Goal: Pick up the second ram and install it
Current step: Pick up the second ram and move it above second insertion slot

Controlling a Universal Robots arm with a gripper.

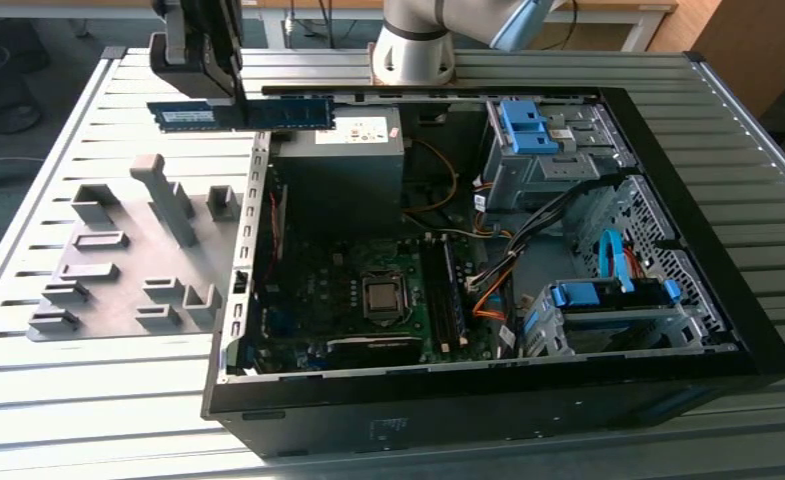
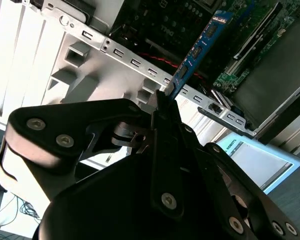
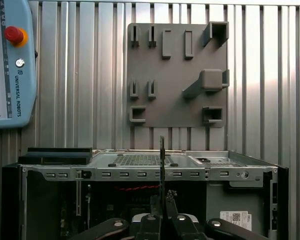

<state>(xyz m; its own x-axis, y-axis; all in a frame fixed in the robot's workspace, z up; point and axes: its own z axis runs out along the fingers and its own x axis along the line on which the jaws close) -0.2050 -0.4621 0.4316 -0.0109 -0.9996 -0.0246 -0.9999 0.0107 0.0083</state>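
Observation:
The second ram is a long blue board with dark chips and a pale label. It hangs level above the table, just past the back left corner of the open computer case in the exterior view. My gripper is shut on it from above, near its middle. In the second wrist view the ram sticks out from between the fingers towards the motherboard. The first wrist view shows it edge-on as a thin dark strip over the case wall. The memory slots lie right of the processor socket.
A grey fixture plate with raised blocks lies on the slatted table, on the exterior view's left of the case. Inside the case are a power supply, orange and black cables and blue drive cages. A teach pendant lies left of the plate in the first wrist view.

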